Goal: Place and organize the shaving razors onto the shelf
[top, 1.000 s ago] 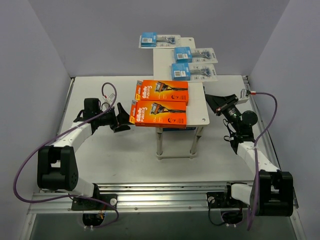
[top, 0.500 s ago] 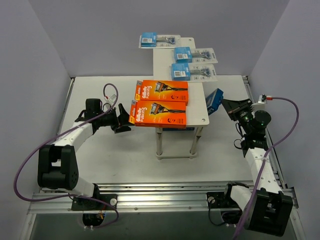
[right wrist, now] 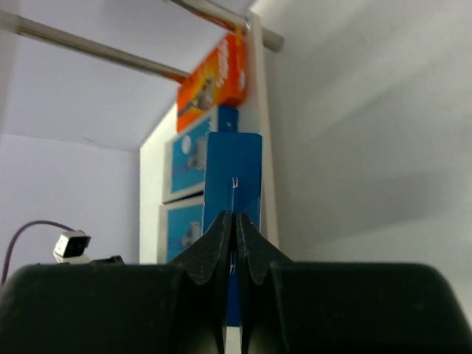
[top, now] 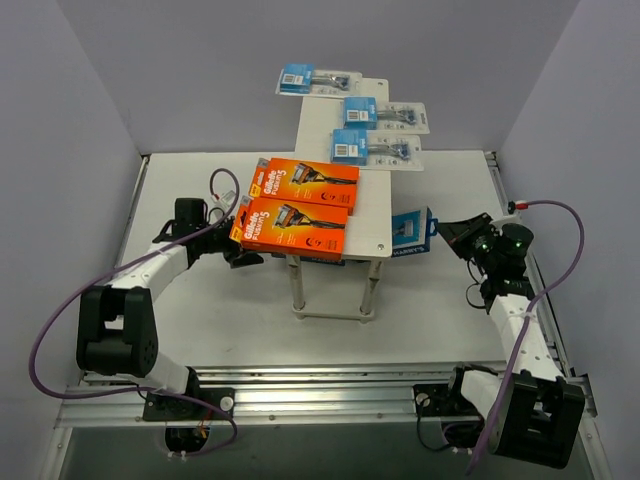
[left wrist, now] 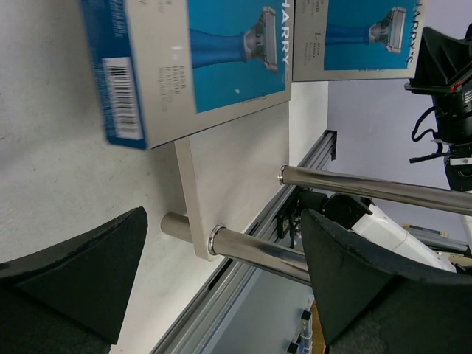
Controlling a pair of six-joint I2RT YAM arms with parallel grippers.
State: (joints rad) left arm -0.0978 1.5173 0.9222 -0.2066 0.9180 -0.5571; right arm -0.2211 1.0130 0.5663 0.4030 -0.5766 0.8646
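We read "Gillette Fusion5" on the near orange box (top: 292, 225) and the far orange box (top: 305, 183). "HARRY" runs along a blue-and-white box (left wrist: 354, 40); a second blue-and-white box (left wrist: 214, 59) carries a barcode.

White table (top: 250, 330), pale grey walls (top: 200, 60), near-edge metal rail (top: 330, 385)

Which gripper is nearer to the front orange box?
Left. The left gripper is beside the front orange box's left end; the right gripper, holding a blue box, is beyond the shelf's right edge.
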